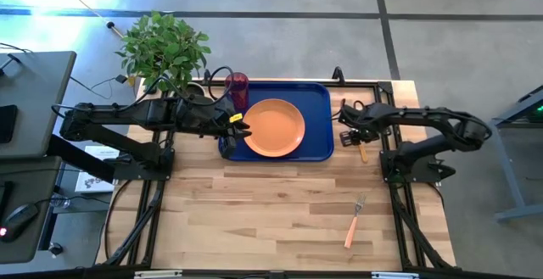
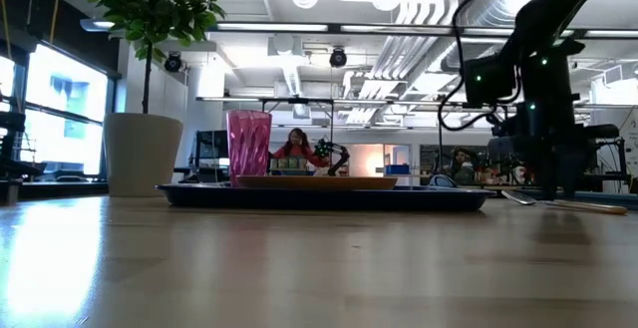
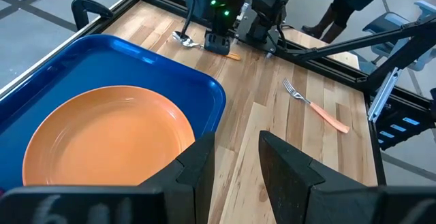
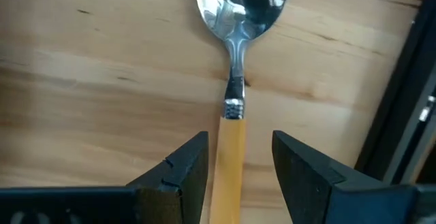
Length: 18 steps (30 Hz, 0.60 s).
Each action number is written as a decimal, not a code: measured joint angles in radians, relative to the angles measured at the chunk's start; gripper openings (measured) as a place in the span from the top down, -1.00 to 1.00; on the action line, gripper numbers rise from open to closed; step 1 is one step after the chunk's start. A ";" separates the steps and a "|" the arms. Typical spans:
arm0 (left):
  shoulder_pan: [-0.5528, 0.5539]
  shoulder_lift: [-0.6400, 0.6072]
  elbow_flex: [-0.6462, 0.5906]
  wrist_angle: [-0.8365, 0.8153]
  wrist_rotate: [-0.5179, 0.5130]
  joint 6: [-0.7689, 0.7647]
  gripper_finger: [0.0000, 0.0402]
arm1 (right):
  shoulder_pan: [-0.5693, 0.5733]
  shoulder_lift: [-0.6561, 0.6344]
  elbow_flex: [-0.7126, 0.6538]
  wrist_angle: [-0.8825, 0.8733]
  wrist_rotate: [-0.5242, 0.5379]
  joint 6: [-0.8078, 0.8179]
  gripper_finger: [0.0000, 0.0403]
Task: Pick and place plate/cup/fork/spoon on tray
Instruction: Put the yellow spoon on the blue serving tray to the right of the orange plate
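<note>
The orange plate (image 1: 273,127) lies in the dark blue tray (image 1: 318,101) at the table's far middle. The dark red cup (image 1: 237,86) stands upright in the tray's far left corner. The spoon (image 4: 235,20) lies flat on the wood right of the tray. My right gripper (image 4: 238,146) is open, low over the spoon, one finger on each side of its orange handle (image 4: 230,163), not touching it. My left gripper (image 3: 235,146) is open and empty above the tray's near left part, beside the plate (image 3: 102,139). The fork (image 1: 355,220) lies on the table near the right front.
A potted plant (image 1: 165,50) in a white pot (image 2: 143,154) stands at the far left, just off the tray's corner. The table's black frame rail (image 4: 409,115) runs close beside the spoon. Bare wood stretches across the table's near half. A person shows in the room beyond (image 2: 297,149).
</note>
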 joint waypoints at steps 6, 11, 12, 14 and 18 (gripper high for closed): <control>0.000 0.000 0.000 0.000 0.000 0.000 0.47 | -0.037 0.082 0.002 0.041 -0.011 -0.040 0.24; 0.000 0.000 0.000 0.000 0.000 0.000 0.47 | -0.064 0.132 0.006 0.048 -0.048 -0.088 0.27; 0.000 0.000 0.000 0.000 0.000 0.000 0.47 | -0.067 0.136 0.006 0.049 -0.052 -0.088 0.30; 0.000 0.000 0.000 0.000 0.000 0.000 0.47 | -0.074 0.137 0.006 0.053 -0.062 -0.087 0.37; 0.000 0.000 0.000 0.000 0.000 0.000 0.47 | -0.089 0.137 0.005 0.064 -0.088 -0.089 0.60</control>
